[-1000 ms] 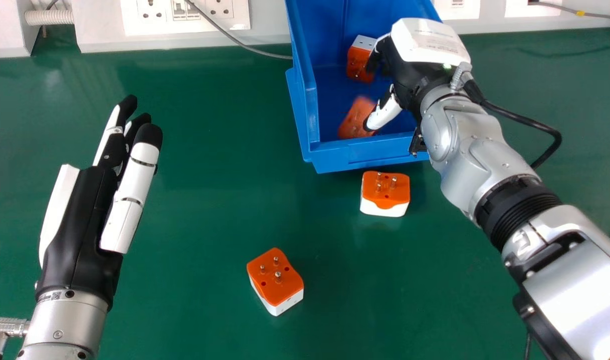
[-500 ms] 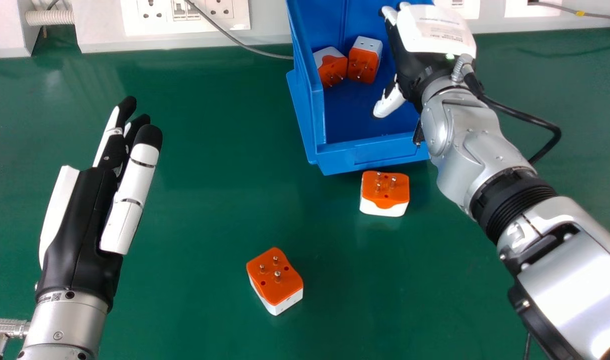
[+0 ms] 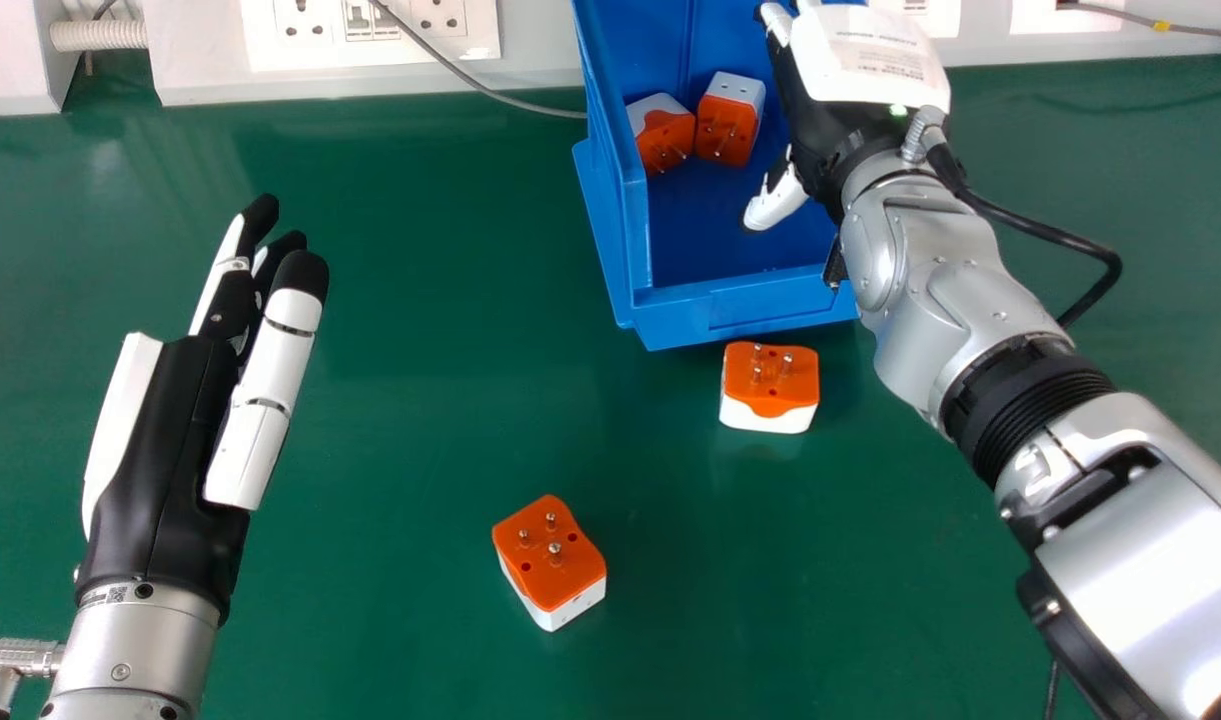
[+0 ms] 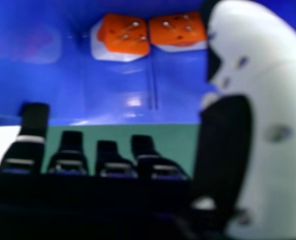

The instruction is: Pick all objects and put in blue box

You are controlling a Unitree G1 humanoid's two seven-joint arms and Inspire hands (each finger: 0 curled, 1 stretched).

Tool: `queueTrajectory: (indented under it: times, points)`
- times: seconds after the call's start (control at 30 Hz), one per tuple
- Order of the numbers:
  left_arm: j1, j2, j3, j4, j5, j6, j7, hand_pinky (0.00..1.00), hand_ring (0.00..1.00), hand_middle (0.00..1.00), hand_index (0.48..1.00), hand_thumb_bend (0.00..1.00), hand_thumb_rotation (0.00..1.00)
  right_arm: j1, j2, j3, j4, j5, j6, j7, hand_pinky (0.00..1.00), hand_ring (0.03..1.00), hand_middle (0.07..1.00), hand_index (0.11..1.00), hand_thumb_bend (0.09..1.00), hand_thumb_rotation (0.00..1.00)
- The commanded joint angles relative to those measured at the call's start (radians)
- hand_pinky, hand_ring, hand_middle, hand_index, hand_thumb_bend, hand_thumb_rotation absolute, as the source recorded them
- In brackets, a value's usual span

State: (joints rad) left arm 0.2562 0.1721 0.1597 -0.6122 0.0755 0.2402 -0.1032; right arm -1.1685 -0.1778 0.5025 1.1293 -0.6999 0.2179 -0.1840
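My right hand (image 3: pixel 820 110) is over the right side of the blue box (image 3: pixel 740 312), open and holding nothing. Inside the box two orange-and-white adapters, one at the left wall (image 3: pixel 664 138) and one beside it (image 3: pixel 727 125), lie left of the hand. In the right hand view, the thumb of my right hand (image 4: pixel 268 120) stands near both adapters (image 4: pixel 125 35). Another adapter (image 3: pixel 770 385) rests pins up on the table just outside the box's near edge, and one more (image 3: pixel 550 560) lies nearer, at lower centre. My left hand (image 3: pixel 170 430) is open above the table at the left.
A white wall trunking with sockets (image 3: pixel 370 30) runs behind the green table (image 3: pixel 390 420). A grey cable (image 3: pixel 470 82) passes behind the box's left side. My right forearm (image 3: pixel 1130 540) spans the table's right side.
The right hand has lifted away and opened, leaving an adapter, which now rests against the box's left wall beside the other. The box has shifted slightly. The left hand has barely moved.
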Motion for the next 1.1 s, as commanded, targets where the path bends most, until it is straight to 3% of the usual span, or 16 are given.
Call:
queueTrajectory:
  times: [0.0,0.2,0.37,0.53,0.77,1.07]
  points:
    - [-0.001,0.002,-0.004,-0.020,0.010,-0.023,0.011,0.88,0.95,0.95,0.972,0.50,1.00,-0.035,-0.010,-0.016,-0.028,0.006,-0.004,-0.023,0.80,0.955,0.998,0.931,0.472,0.00]
    - [0.001,0.004,-0.008,-0.021,0.010,-0.021,0.008,0.88,0.95,0.95,0.973,0.50,1.00,-0.024,-0.012,-0.041,-0.082,0.027,0.005,-0.004,0.80,0.954,0.997,0.928,0.480,0.00]
    - [-0.001,0.005,-0.009,-0.024,0.007,-0.014,0.007,0.88,0.95,0.96,0.974,0.49,1.00,0.016,-0.009,-0.077,-0.212,0.050,0.046,-0.001,0.80,0.952,0.996,0.928,0.538,0.00]
    - [-0.003,0.003,-0.012,-0.024,0.008,-0.007,0.009,0.88,0.95,0.96,0.975,0.49,1.00,0.145,-0.020,-0.101,-0.511,0.024,0.136,0.019,0.82,0.950,0.991,0.926,0.656,0.00]
    - [-0.007,0.002,-0.011,-0.014,0.002,-0.010,0.009,0.88,0.95,0.96,0.977,0.51,1.00,0.351,-0.046,-0.117,-0.907,-0.028,0.220,0.048,0.82,0.937,0.984,0.922,0.689,0.00]
    - [-0.009,0.003,-0.011,-0.011,0.002,-0.012,0.009,0.88,0.96,0.97,0.978,0.52,1.00,0.605,-0.055,-0.169,-1.291,-0.046,0.233,0.098,0.79,0.914,0.977,0.905,0.721,0.00]
